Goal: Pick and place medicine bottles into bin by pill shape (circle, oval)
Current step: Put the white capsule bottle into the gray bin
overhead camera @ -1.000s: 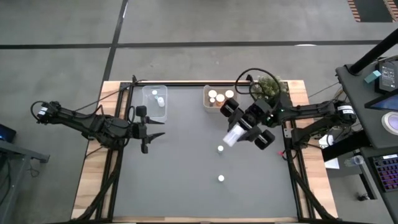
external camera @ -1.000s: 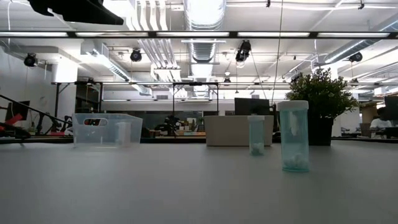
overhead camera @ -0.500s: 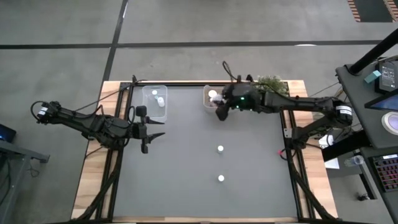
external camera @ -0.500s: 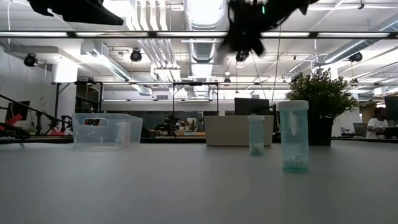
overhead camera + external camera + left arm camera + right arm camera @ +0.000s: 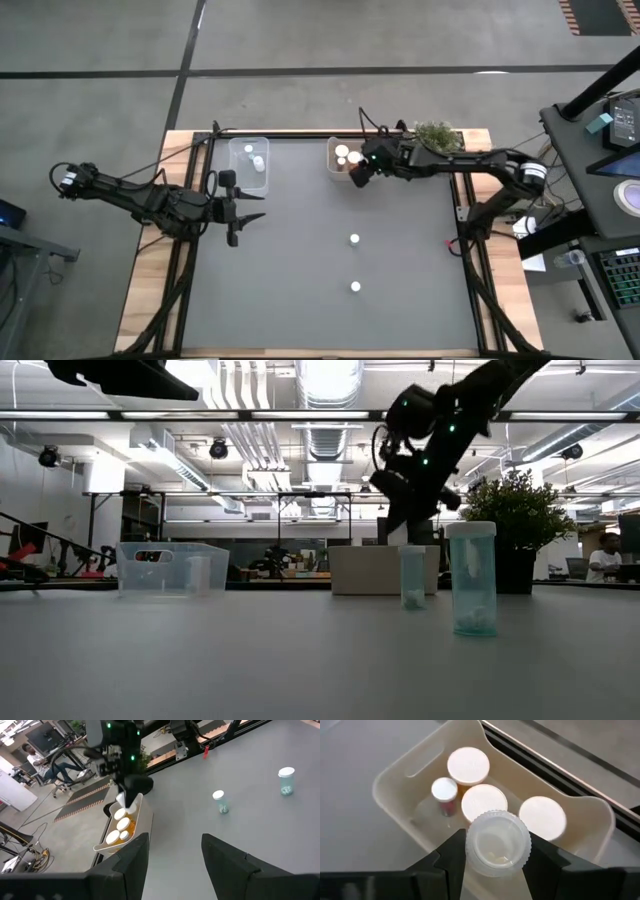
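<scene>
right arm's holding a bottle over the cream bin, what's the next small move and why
Probably lower a little and open the fingers to drop it. The right gripper holds a clear bottle directly above the cream bin, where four white-capped bottles already sit, with some free floor beneath. The left gripper waits near the clear bin.

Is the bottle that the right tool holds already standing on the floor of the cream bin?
No, the right tool grips the bottle above the cream bin, over four capped bottles.
</scene>
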Controlling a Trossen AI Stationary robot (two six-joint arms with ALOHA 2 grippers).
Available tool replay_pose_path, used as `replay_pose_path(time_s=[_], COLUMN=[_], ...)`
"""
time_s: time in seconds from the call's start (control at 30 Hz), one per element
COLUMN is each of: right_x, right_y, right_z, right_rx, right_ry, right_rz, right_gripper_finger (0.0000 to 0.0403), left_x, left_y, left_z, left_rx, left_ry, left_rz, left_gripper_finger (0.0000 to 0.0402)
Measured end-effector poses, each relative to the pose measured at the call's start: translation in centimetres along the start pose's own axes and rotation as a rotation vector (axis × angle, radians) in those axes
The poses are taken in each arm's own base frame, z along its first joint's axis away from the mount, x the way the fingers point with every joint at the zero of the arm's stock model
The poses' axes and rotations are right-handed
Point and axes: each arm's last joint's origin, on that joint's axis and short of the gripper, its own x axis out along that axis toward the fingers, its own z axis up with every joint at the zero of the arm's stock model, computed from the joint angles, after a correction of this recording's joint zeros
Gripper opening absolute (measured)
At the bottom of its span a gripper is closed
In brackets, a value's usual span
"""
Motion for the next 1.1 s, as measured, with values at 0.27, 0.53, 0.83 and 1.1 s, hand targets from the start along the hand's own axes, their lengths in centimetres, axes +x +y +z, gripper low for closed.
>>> replay_pose_path(time_s=[0.27,0.53,0.83,1.1], right_x=[3.3,4.3,5.1,4.6], right_y=[-0.8,-0.8,-0.7,-0.7], right_z=[-0.5,-1.1,-1.6,-1.4], right_rx=[0.026,0.016,0.004,-0.002], right_ry=[0.035,0.069,0.097,0.084], right_rz=[-0.045,-0.058,-0.066,-0.061], right_gripper_finger=[0.0157,0.0154,0.0169,0.0171], left_x=[0.0,0.0,0.0,0.0], left_y=[0.0,0.0,0.0,0.0], left_z=[0.0,0.0,0.0,0.0], left_rx=[0.000,0.000,0.001,0.001], left_ry=[0.000,0.001,0.006,0.006], left_rz=[0.000,0.000,0.016,0.016], left_gripper_finger=[0.0168,0.0168,0.0168,0.0168])
